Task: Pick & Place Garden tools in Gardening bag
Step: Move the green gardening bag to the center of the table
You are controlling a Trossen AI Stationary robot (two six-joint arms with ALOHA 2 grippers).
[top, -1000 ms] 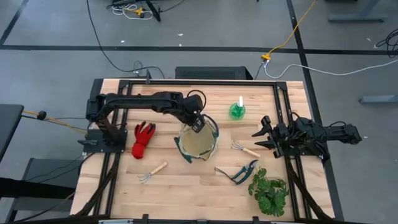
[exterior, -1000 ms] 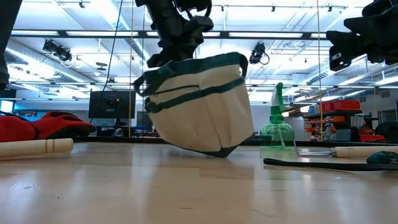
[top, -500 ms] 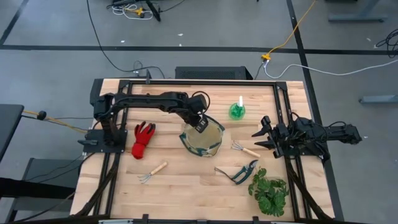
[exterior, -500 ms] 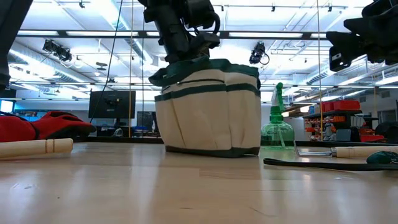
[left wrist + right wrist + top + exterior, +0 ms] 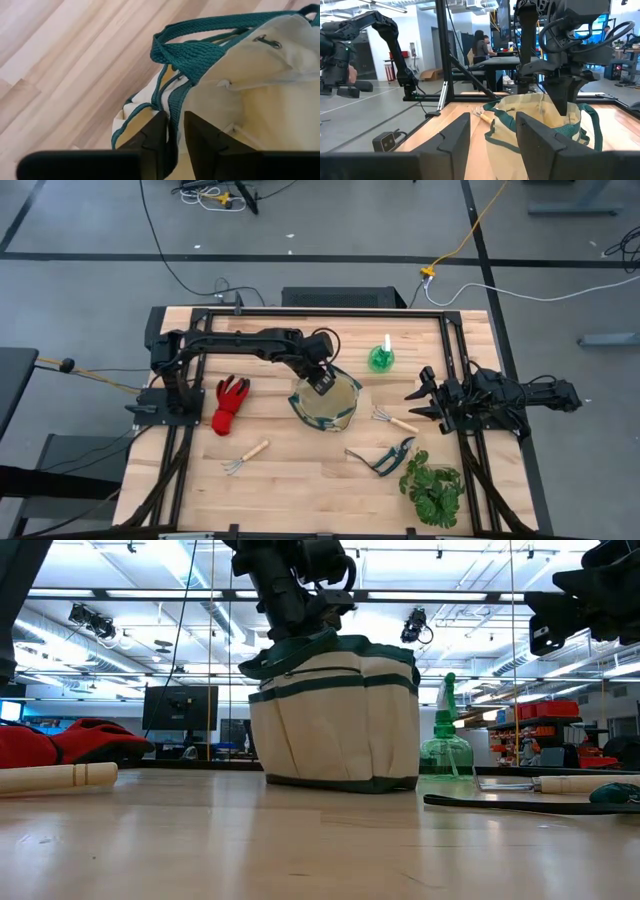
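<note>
The tan gardening bag (image 5: 325, 406) with dark green trim stands upright on its base at the table's middle; it also shows in the low view (image 5: 340, 710). My left gripper (image 5: 321, 379) is above the bag's far-left rim, opening around it. My right gripper (image 5: 414, 402) is open and empty near the right edge. On the table lie red gloves (image 5: 230, 404), a green spray bottle (image 5: 381, 358), one wooden-handled rake (image 5: 246, 456), a second rake (image 5: 394, 420) and the pruning shears (image 5: 385, 457). My left gripper is letting go of the bag's green-trimmed rim (image 5: 173, 107) where a loop handle is sewn on, at the far-left side of the opening. One finger (image 5: 200, 142) is inside the bag and one (image 5: 152, 140) outside. The fingers point down from above. The bag's base rests flat on the table.
A leafy green plant (image 5: 433, 488) lies at the near right corner, beside the shears. Bare wood (image 5: 300, 480) lies in front of the bag. Black frame rails (image 5: 175, 450) run along the table's left and right sides.
My left gripper has gone a little toward the table's right edge, and is now letting go of the rim. The bag, tilted a second ago with one side of its base off the table, now stands upright and flat. It has kept still for the last half second.
</note>
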